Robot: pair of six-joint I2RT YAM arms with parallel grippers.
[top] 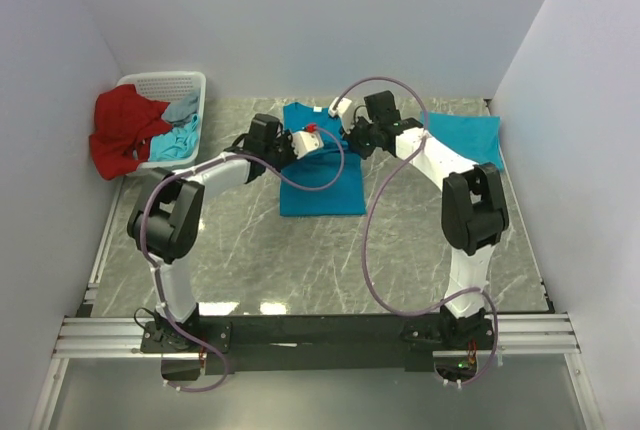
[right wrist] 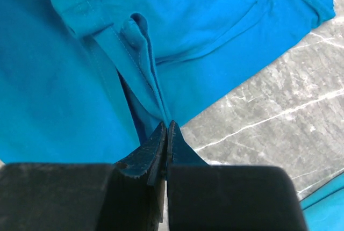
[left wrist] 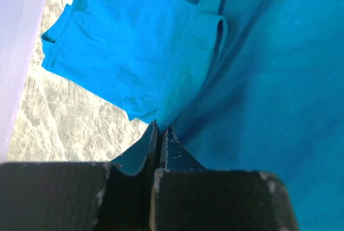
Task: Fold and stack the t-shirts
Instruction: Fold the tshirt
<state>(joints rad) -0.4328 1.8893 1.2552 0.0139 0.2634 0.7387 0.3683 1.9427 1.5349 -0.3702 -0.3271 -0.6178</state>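
While left end effector (left wrist: 160,130) clamps t-shirt (top: 320,195) edge | right end effector (right wrist: 166,127) clamps it too | marble table (top: 300,270) shows nearside

Centre t-shirt (top: 320,202) plain teal-blue; table (top: 300,260) grey marble, white veins; basket (top: 180,82) white lattice; garment (top: 120,135) red.

Bright even light, faint soft shadows, slight glare on the table (top: 330,260)
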